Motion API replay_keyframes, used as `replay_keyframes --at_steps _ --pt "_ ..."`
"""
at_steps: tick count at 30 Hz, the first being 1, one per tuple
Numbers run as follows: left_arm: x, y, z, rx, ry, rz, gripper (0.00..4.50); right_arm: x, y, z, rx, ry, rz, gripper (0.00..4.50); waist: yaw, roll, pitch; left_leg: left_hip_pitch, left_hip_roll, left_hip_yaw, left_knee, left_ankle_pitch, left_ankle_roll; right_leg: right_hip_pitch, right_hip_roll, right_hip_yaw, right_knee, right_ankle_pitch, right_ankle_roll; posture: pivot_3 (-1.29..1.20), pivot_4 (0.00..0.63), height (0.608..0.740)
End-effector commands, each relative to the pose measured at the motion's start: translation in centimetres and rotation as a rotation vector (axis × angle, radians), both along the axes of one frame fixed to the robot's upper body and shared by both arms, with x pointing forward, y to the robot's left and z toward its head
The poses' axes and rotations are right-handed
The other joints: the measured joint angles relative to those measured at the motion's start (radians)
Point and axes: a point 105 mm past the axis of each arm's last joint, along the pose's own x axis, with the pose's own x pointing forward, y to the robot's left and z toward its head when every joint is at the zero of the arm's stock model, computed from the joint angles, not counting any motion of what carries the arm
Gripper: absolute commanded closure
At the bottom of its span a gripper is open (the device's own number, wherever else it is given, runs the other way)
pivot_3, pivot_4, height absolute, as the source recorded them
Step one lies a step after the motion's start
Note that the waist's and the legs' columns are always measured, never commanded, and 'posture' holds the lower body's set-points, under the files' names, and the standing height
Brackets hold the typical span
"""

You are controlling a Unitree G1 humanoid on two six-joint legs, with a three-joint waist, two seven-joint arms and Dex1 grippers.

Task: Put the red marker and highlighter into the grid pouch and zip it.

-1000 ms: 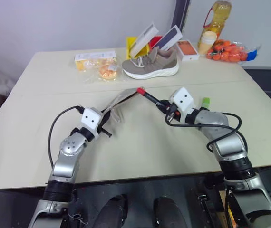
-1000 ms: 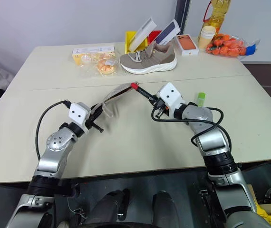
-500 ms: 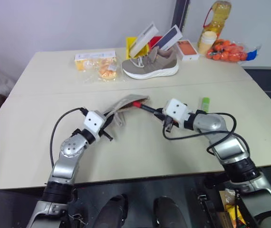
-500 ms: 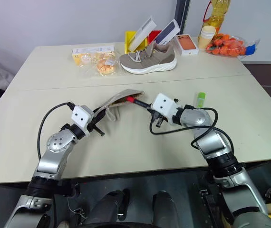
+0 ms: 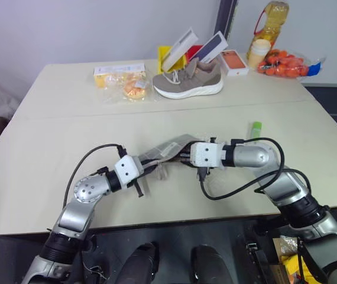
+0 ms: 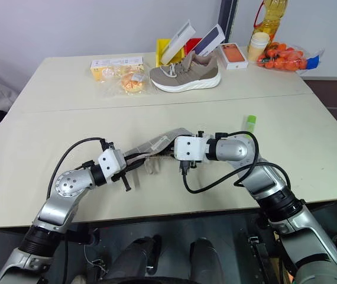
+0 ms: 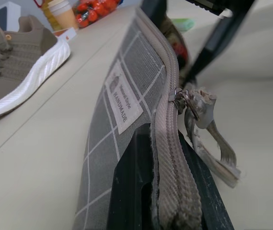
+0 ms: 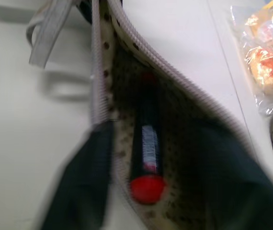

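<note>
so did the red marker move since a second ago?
Yes. The red marker was held up between the shoe and the near table edge; now it lies inside the open grid pouch, nearer that edge, right hand at the mouth.

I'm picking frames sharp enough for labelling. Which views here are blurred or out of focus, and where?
Right wrist view: the fingers are smeared, the red marker inside the grid pouch is soft. Left wrist view: the pouch label is crisp, the shoe behind is out of focus. Both eye views: sharp, evenly lit; the highlighter is clear.
</note>
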Motion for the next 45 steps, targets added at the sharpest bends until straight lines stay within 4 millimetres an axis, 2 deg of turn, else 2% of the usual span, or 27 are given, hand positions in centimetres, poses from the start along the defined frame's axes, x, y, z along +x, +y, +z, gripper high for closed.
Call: replay_keyframes --at_steps 1,6,8,10,14,17,22,25,30,32,35,39,41,45 --pt "0.6 0.2 1.0 -0.021 -0.047 0.038 4.5 0.4 -0.9 3.3 0.134 -0.065 -0.065 0.05 0.0 0.0 0.0 0.0 0.0 0.0 0.0 0.0 0.0 0.0 0.0 0.0 0.0 0.0 0.0 0.0 0.15 0.74" --pt "2.1 0.7 0.9 -0.066 -0.059 0.169 4.5 0.9 -5.1 4.2 0.342 0.053 -0.259 0.05 0.008 0.0 0.0 0.0 0.0 0.0 0.001 0.0 0.0 0.001 -0.001 0.0 0.0 0.0 0.0 0.0 0.15 0.74" --pt "2.9 0.7 0.8 -0.088 -0.062 0.231 4.5 2.3 -8.1 4.1 0.478 0.108 -0.43 0.05 0.013 0.0 0.0 0.0 0.0 0.0 0.001 0.0 0.0 0.001 0.0 0.0 0.0 0.0 0.0 0.0 0.15 0.74" --pt "3.6 0.6 0.6 -0.109 -0.064 0.282 4.5 4.1 -12.2 3.1 0.615 0.161 -0.679 0.05 0.017 0.0 0.0 0.0 0.0 0.0 0.001 0.0 0.0 0.001 0.0 0.0 0.0 0.0 0.0 0.0 0.15 0.74" --pt "4.4 0.2 0.7 -0.136 -0.066 0.321 4.5 5.5 -16.8 0.7 0.716 0.188 -1.011 0.05 0.021 0.0 0.0 0.0 0.0 0.0 0.002 0.0 0.0 0.001 0.0 0.0 0.001 0.0 0.0 0.0 0.15 0.74" --pt "4.7 0.0 0.8 -0.148 -0.063 0.328 4.5 5.8 -18.4 -0.8 0.753 0.205 -1.158 0.05 0.019 0.0 0.0 0.0 0.0 0.001 0.002 0.0 0.0 0.0 0.0 0.0 0.001 0.0 0.0 0.0 0.15 0.74" --pt "4.6 0.1 0.8 -0.154 -0.055 0.321 4.5 6.0 -19.4 -3.1 0.814 0.264 -1.29 0.05 0.018 0.0 0.0 0.0 0.0 0.001 0.001 0.0 0.0 0.0 0.0 0.0 0.002 0.0 0.0 0.0 0.15 0.74" --pt "4.5 0.4 0.8 -0.156 -0.051 0.323 4.5 6.1 -19.3 -3.7 0.83 0.278 -1.306 0.91 0.019 0.0 0.0 0.0 0.0 0.001 0.002 0.0 0.0 0.001 0.0 0.0 0.002 0.0 0.0 0.0 0.15 0.74" --pt "4.3 0.8 0.8 -0.178 -0.04 0.332 4.5 6.4 -18.8 -3.0 0.821 0.244 -1.268 3.58 0.017 0.0 0.0 0.0 0.0 0.001 0.002 0.0 0.0 0.001 0.0 0.0 0.002 0.0 0.0 0.0 0.15 0.74" --pt "4.2 0.9 1.0 -0.2 -0.034 0.33 4.5 6.6 -18.0 -1.7 0.749 0.176 -1.191 3.61 0.013 0.0 0.0 0.0 0.0 0.001 0.002 0.0 0.0 0.001 0.0 0.0 0.002 0.0 0.0 0.0 0.15 0.74" --pt "4.3 1.4 1.7 -0.253 -0.025 0.333 4.5 6.2 -14.0 1.0 0.579 0.062 -0.898 3.61 0.007 0.001 0.0 0.0 0.0 0.001 0.002 0.0 0.0 0.0 0.0 0.0 0.002 0.0 0.0 0.0 0.15 0.74" --pt "4.5 1.8 2.3 -0.273 -0.021 0.318 4.5 3.1 -8.0 2.8 0.407 0.03 -0.459 3.61 -0.004 0.001 0.0 0.0 0.0 0.001 0.001 0.0 0.0 0.001 0.001 0.0 0.002 0.0 0.001 0.0 0.15 0.74" --pt "4.6 1.9 2.3 -0.269 -0.02 0.316 4.5 2.0 -6.8 3.0 0.391 0.055 -0.375 3.61 -0.004 0.001 0.0 0.0 0.0 0.001 0.001 0.0 0.0 0.001 0.001 -0.001 0.001 0.0 0.001 0.0 0.15 0.74" --pt "4.6 1.9 2.4 -0.271 -0.02 0.304 4.5 1.4 -5.6 3.0 0.347 0.058 -0.321 3.61 0.001 0.0 0.0 0.0 0.0 0.0 0.002 0.0 0.0 0.002 0.0 -0.001 0.001 0.0 0.001 0.0 0.15 0.74"
